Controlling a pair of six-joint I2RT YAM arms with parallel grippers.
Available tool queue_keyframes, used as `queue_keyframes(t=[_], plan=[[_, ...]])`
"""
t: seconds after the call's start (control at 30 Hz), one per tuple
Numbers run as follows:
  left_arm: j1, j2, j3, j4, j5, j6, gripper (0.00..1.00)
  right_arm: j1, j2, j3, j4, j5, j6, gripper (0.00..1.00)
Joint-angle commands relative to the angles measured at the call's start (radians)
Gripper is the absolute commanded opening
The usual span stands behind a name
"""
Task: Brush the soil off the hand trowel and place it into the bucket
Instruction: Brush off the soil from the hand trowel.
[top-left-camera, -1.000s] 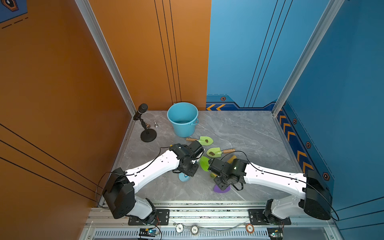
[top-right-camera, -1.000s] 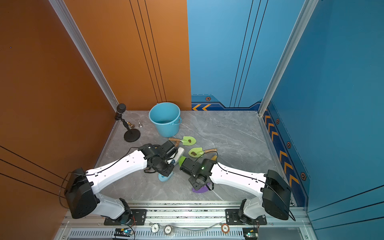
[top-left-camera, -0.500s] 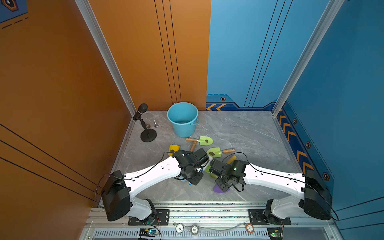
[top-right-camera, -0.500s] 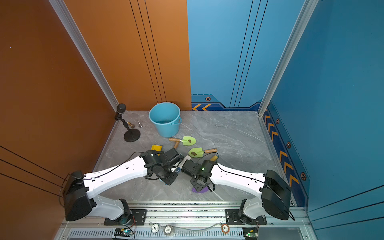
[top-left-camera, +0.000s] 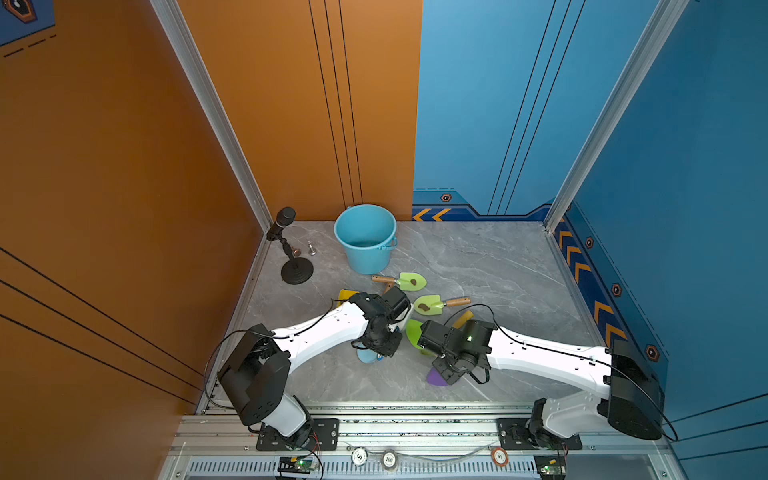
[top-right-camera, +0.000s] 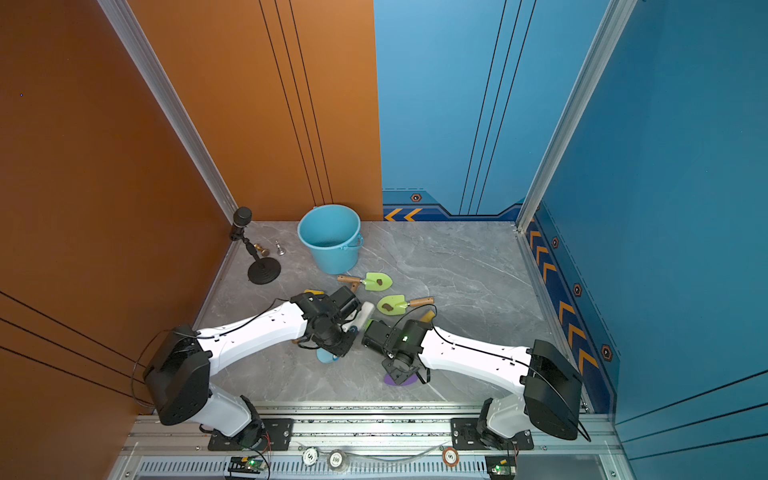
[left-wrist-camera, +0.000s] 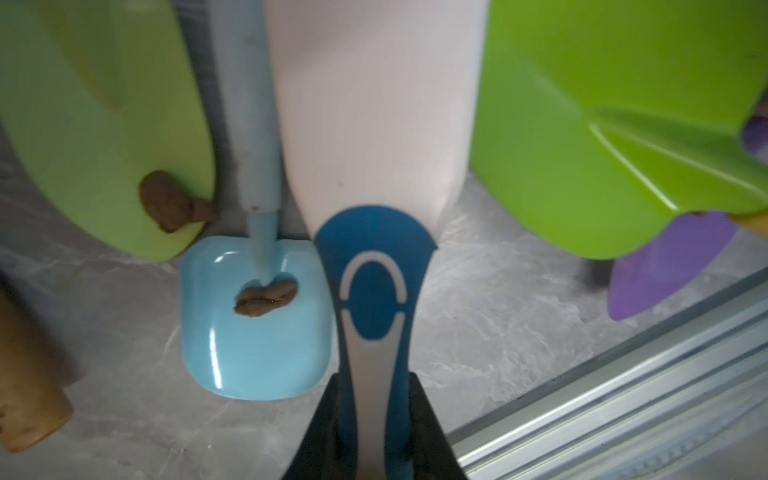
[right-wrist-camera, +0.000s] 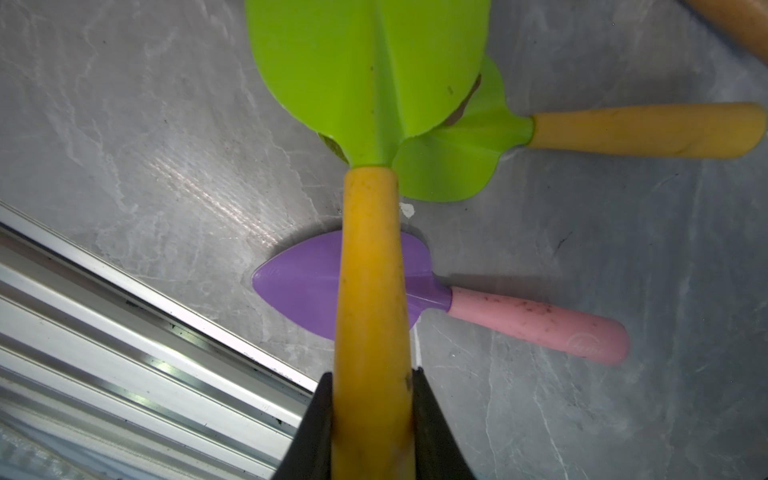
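Nearest, at 6 o'clock by the rail, a purple trowel (top-left-camera: 436, 377) lies flat. Over it the right gripper (right-wrist-camera: 372, 386) pinches the yellow handle of the hand trowel (right-wrist-camera: 365, 70), whose green blade is lifted off the table (top-left-camera: 478, 257) and points toward about 10 o'clock. Meeting it from the 7 o'clock side, the left gripper (left-wrist-camera: 372, 399) is clamped on the blue-and-white handle of the brush (left-wrist-camera: 374, 104). The brush's pale head sits just beside that blade; whether the bristles touch it I cannot tell. Over the last second the left wrist has dipped toward 6 o'clock and come partly back, while the right arm has barely stirred. That reads as a sweeping stroke, so brushing is under way, not finished. Both forearms stretch low and converge at mid-table, wrists bent down. Beside the brush a light-blue trowel (left-wrist-camera: 253, 332) carries a lump of soil (left-wrist-camera: 266, 301), and further toward 12 o'clock two pale-green trowels (top-left-camera: 405, 280) bear lumps too. Farthest, at 12 o'clock, the bucket (top-left-camera: 368, 259) stands upright, well apart from the held trowel.
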Motion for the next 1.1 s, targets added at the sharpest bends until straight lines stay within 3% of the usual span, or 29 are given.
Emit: queue_keyframes(t=[0.0,0.23,0.53,0.63,0.93,1.07], plan=[[0.029,-0.084,-0.015,-0.002,-0.014,0.019,0.00,0.005,-0.025,0.028,-0.016,0.042,0.001,0.05],[-0.081,-0.182,0.002,-0.004,0.028,-0.020,0.00,0.000,-0.007,0.046,-0.015,0.046,-0.015,0.05],[-0.174,-0.036,0.037,0.034,0.094,-0.057,0.00,0.012,-0.009,0.069,-0.037,0.050,-0.028,0.05],[-0.137,-0.015,0.026,0.039,0.067,-0.048,0.00,0.020,-0.026,0.067,-0.048,0.059,-0.023,0.05],[0.126,-0.031,-0.008,0.051,0.066,0.018,0.00,0.026,-0.074,0.060,-0.061,0.078,-0.018,0.05],[0.137,-0.156,-0.008,0.054,0.090,0.056,0.00,-0.030,-0.091,0.029,-0.002,-0.017,-0.019,0.05]])
